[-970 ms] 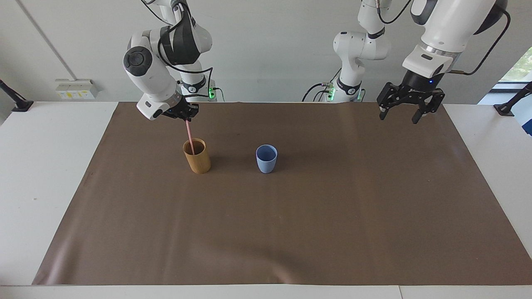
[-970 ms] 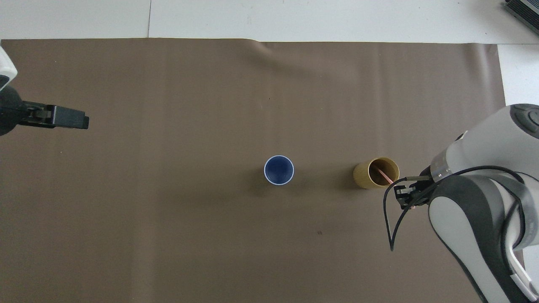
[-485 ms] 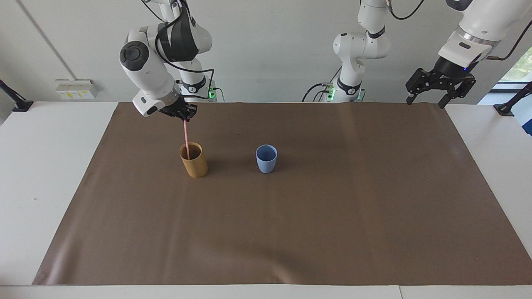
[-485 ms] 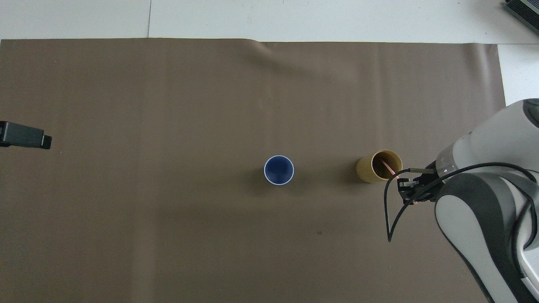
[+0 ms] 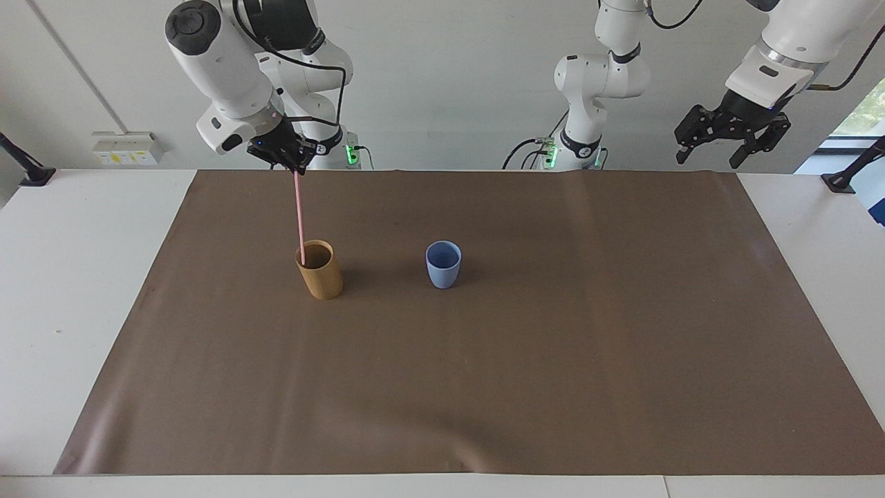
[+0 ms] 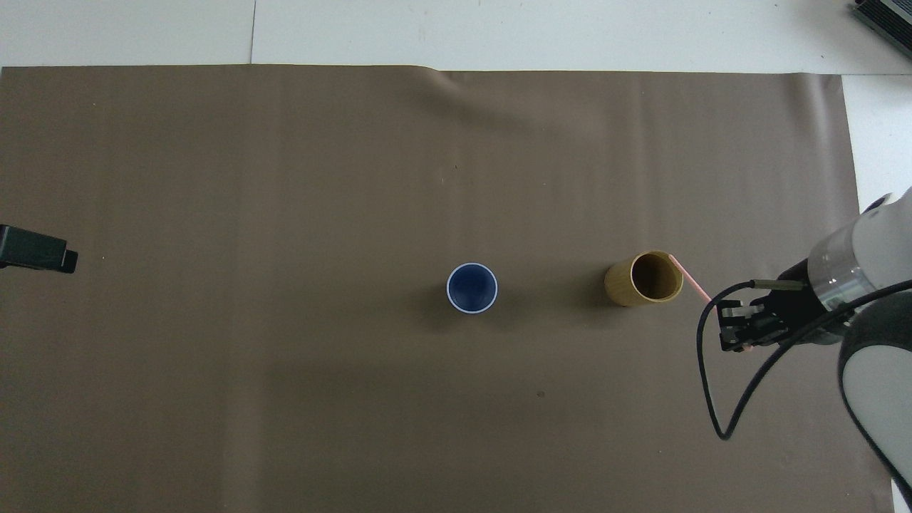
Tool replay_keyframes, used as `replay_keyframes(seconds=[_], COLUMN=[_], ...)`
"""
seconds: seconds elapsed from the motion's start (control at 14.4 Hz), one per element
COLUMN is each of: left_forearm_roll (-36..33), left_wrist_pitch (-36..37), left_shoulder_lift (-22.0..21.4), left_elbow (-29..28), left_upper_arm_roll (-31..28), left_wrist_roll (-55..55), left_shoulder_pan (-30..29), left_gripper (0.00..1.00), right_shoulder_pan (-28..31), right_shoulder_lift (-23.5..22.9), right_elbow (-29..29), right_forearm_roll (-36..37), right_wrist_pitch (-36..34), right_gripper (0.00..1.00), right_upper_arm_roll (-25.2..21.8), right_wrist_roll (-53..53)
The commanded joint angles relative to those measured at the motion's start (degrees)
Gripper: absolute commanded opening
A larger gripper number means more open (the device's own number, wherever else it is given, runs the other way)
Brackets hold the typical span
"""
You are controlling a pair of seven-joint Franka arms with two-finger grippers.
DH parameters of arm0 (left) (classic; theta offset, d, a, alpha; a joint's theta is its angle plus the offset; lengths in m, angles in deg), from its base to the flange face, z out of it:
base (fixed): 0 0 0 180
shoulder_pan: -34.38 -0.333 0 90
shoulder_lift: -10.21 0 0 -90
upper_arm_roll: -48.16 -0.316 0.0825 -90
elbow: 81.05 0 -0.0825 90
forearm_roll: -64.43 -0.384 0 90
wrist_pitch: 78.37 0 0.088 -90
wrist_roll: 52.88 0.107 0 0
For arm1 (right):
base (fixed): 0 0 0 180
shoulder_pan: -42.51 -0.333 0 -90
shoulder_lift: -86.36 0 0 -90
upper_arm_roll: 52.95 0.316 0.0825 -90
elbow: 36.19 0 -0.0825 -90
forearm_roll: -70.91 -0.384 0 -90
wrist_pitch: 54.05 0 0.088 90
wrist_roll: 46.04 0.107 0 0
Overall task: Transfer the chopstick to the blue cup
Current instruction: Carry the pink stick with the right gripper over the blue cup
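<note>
My right gripper (image 5: 296,168) is shut on the top end of the pink chopstick (image 5: 299,218), high above the mat. The chopstick hangs almost upright, its lower tip at the rim of the tan cup (image 5: 319,271), on the side toward the right arm's end. From overhead the chopstick (image 6: 690,279) runs slantwise from the tan cup (image 6: 643,278) to the right gripper (image 6: 737,338). Beside the tan cup, toward the left arm's end, the blue cup (image 5: 443,264) stands upright, and overhead the blue cup (image 6: 472,288) has nothing inside. My left gripper (image 5: 711,155) waits open and raised.
A brown mat (image 5: 484,380) covers most of the white table (image 5: 83,277). The left gripper (image 6: 35,249) shows only as a dark tip at the edge of the overhead view. A black cable (image 6: 705,370) loops below the right wrist.
The right gripper has risen and drawn the chopstick up out of the tan cup, which slid slightly toward the right arm's end. The left gripper lifted and pulled back to its own end.
</note>
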Motion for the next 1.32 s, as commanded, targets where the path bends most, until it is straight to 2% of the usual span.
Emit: replay_keyframes(seconds=[0.0,0.21,0.55,0.69,0.97,1.25], left_forearm_roll=[-1.0,-0.9,-0.5,-0.5,-0.5,-0.5], left_wrist_pitch=[3.7,3.2,3.2,3.2,3.3,3.2], left_shoulder_lift=[2.5,1.6,1.5,1.4,1.4,1.4], left_elbow=[4.5,3.9,3.7,3.7,3.6,3.7], left_upper_arm_roll=[0.4,0.8,0.8,0.8,0.8,0.8], left_wrist_roll=[1.1,0.7,0.5,0.6,0.6,0.6], left_shoulder_pan=[-1.2,-1.2,-1.3,-1.4,-1.3,-1.3], left_gripper=[1.00,1.00,1.00,1.00,1.00,1.00], right_shoulder_pan=[0.7,0.1,-6.1,-9.0,-15.5,-16.1], right_shoulder_lift=[-0.8,-1.1,-2.2,-3.6,-9.7,-13.1], right_elbow=[-5.5,-6.2,-6.0,-6.0,-6.2,-5.7], right_forearm_roll=[-5.6,-13.6,-20.3,-20.6,-21.7,-22.8], right_wrist_pitch=[-6.0,-6.2,3.9,7.2,14.9,15.6], right_gripper=[0.00,0.00,0.00,0.00,0.00,0.00], right_upper_arm_roll=[0.1,0.1,3.9,4.0,4.0,4.0], right_wrist_roll=[1.2,4.3,22.0,26.0,34.7,35.4])
